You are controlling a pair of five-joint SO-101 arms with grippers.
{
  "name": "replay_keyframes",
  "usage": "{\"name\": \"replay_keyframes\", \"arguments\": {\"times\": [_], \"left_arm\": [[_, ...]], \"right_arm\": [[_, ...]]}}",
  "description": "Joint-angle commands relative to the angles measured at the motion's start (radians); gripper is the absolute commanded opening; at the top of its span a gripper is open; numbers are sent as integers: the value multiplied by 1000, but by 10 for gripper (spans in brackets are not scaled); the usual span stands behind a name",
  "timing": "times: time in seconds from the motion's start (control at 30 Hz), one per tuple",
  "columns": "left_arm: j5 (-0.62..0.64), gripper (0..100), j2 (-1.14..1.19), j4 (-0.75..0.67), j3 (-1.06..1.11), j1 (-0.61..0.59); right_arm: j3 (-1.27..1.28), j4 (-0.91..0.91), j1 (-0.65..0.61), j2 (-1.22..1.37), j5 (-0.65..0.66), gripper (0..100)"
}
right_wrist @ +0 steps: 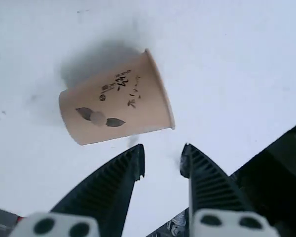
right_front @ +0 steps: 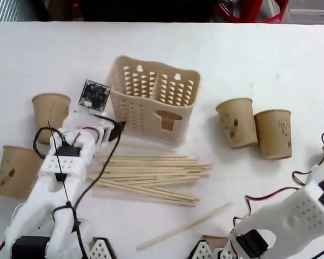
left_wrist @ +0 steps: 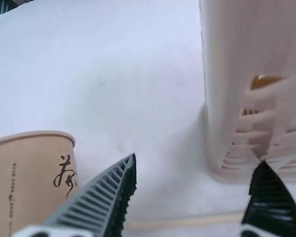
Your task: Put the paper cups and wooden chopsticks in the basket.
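Observation:
A cream slotted basket (right_front: 153, 99) stands mid-table. Wooden chopsticks (right_front: 151, 177) lie in a loose pile in front of it, and one stray chopstick (right_front: 183, 226) lies nearer the front edge. Two paper cups (right_front: 51, 113) (right_front: 15, 170) stand on the left and two more (right_front: 236, 122) (right_front: 273, 133) on the right. My left gripper (right_front: 112, 128) (left_wrist: 197, 168) is open and holds nothing, low between the left cup (left_wrist: 32, 182) and the basket's corner (left_wrist: 251, 84). My right gripper (right_wrist: 163, 158) is open by a narrow gap, just short of another cup (right_wrist: 116, 104).
A small black board (right_front: 94, 93) on a wire lies left of the basket. The right arm's white body (right_front: 291, 216) fills the front right corner. The far edge of the white table (right_front: 232, 54) is bare.

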Motion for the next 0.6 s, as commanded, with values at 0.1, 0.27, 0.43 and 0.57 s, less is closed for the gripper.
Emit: {"name": "replay_keyframes", "arguments": {"times": [0.1,0.27,0.43,0.57], "left_arm": [[8,353,-2,-29,-6,-10],[8,353,-2,-29,-6,-12],[8,353,-2,-29,-6,-12],[8,353,-2,-29,-6,-12]], "right_arm": [[112,-73,22,-122,190,187],[110,-159,25,-76,265,236],[110,-160,7,-10,351,236],[109,-160,-18,67,358,236]]}}
